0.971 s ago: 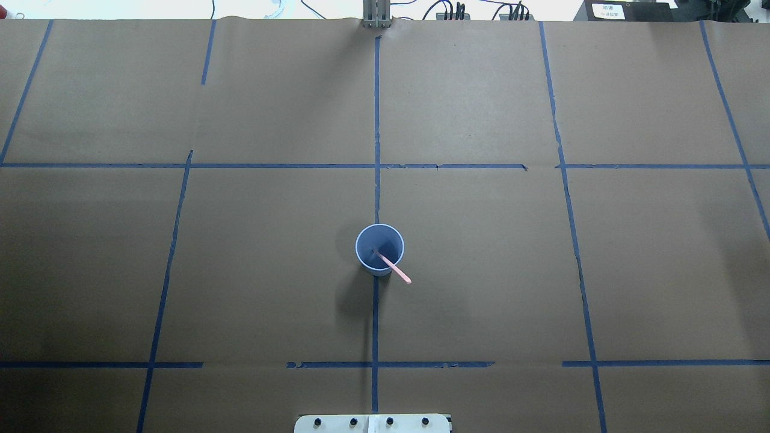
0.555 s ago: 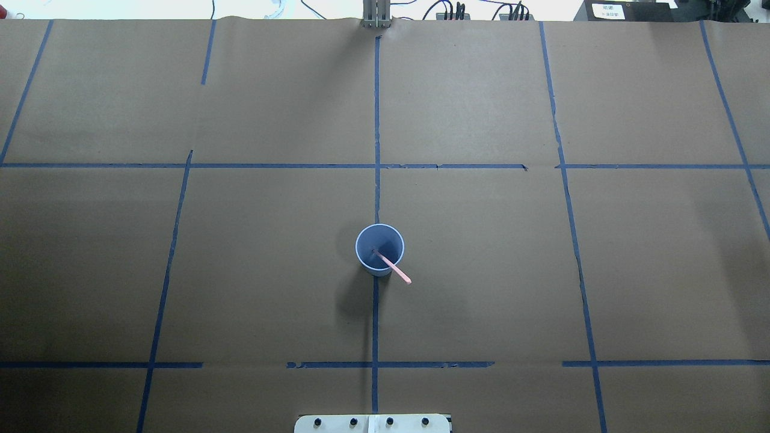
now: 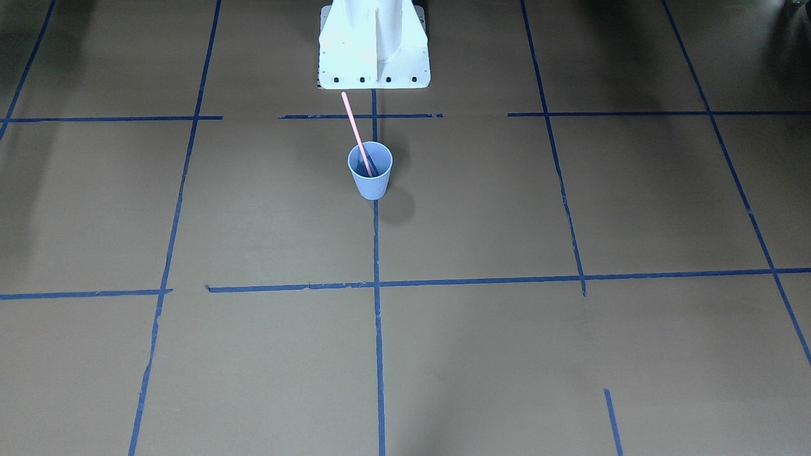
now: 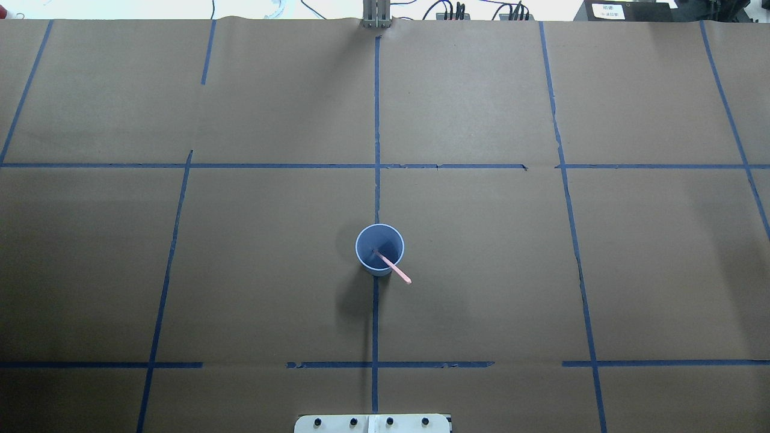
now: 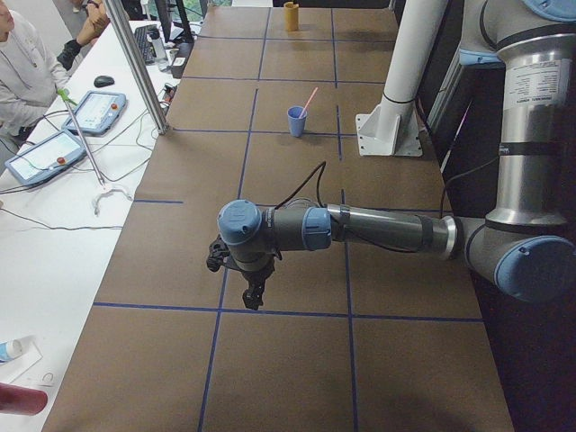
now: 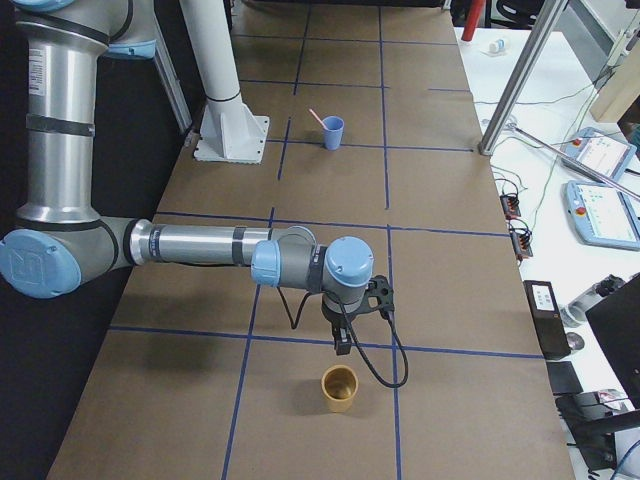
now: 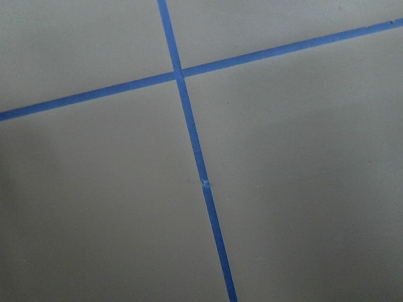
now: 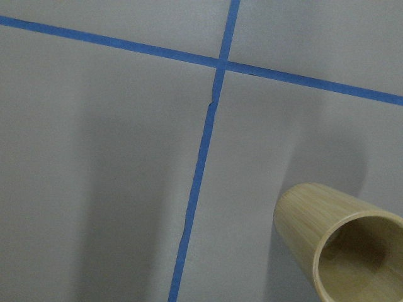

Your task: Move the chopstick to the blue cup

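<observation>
The blue cup [image 4: 379,249] stands upright at the middle of the table, on the centre tape line; it also shows in the front-facing view [image 3: 370,171]. The pink chopstick [image 4: 394,269] stands in it and leans over the rim toward the robot's base [image 3: 355,126]. My left gripper [image 5: 253,302] hangs low over the table's left end, far from the cup; I cannot tell whether it is open or shut. My right gripper [image 6: 341,346] hangs over the right end beside a bamboo cup; I cannot tell its state either. Neither wrist view shows fingers.
A tan bamboo cup [image 6: 339,388] stands upright at the table's right end, just past my right gripper; it also shows in the right wrist view [image 8: 343,245]. The white robot base [image 3: 374,44] stands behind the blue cup. Blue tape lines grid the brown paper.
</observation>
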Action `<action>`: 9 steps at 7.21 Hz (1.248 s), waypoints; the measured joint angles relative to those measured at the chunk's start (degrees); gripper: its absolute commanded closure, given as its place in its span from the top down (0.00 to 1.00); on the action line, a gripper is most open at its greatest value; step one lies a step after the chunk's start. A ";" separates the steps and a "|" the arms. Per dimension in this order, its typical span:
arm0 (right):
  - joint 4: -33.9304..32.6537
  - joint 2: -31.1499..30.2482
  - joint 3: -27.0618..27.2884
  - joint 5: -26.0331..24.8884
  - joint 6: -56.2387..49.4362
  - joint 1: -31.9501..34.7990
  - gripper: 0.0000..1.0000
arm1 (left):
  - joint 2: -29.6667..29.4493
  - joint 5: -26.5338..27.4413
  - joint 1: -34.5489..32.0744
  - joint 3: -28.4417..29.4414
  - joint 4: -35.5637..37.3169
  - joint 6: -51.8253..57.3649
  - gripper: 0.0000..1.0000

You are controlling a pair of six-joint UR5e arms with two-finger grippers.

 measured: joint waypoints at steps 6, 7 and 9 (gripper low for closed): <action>0.06 -0.14 -1.02 0.92 0.60 -0.02 0.99 | 0.16 0.55 0.08 0.72 0.25 0.29 1.00; 0.06 -0.22 -1.06 0.94 0.84 -0.03 0.99 | 0.15 0.54 0.08 0.56 0.17 0.33 1.00; 0.14 -0.31 -0.93 1.34 1.13 -0.04 0.99 | 0.05 0.54 0.08 -0.05 0.15 0.36 1.00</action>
